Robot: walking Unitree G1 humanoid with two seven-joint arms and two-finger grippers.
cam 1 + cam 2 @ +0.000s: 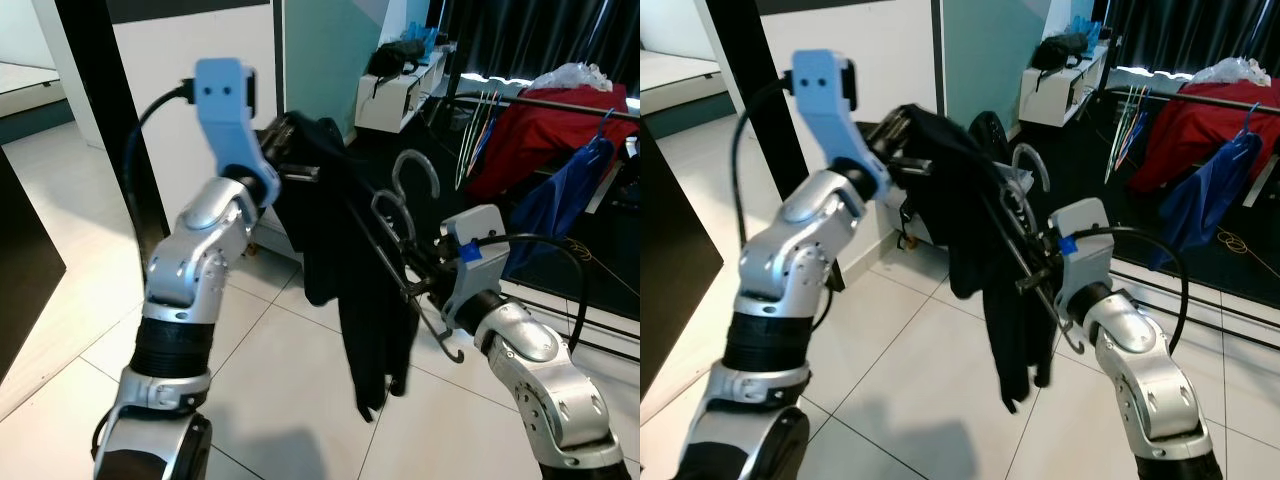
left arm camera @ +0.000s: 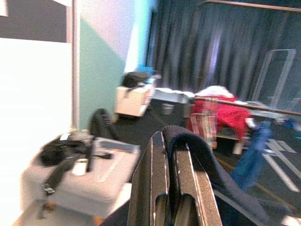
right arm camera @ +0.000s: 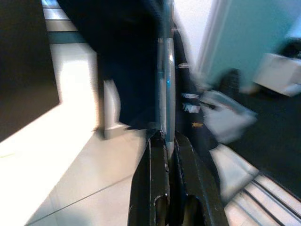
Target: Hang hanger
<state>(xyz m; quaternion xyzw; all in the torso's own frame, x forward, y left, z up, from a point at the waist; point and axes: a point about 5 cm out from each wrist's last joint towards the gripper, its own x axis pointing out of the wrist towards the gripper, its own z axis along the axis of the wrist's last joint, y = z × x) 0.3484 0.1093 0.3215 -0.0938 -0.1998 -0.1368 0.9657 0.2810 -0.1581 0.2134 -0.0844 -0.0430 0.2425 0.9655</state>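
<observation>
Right gripper clamped on the hanger, black garment draped between our arms.

Our left gripper (image 1: 285, 150) is up at chest height, fingers pinched narrow on the upper end of the black garment (image 1: 350, 250), and in the left wrist view the dark cloth folds right over the closed fingers (image 2: 188, 183). Our right gripper (image 1: 1035, 275) sits lower, fingers squeezed tight on the thin metal bar of the hanger (image 1: 400, 235), whose curved hook (image 1: 415, 165) sticks up between the two arms. The garment hangs off our left gripper, trailing down toward the white tile floor (image 1: 290, 380). Well behind it there's a clothes rail (image 1: 560, 100) with a red cloth (image 1: 545, 135) and a blue garment (image 1: 560, 195) on it, plus a white cabinet (image 1: 395, 95) against the teal wall.
</observation>
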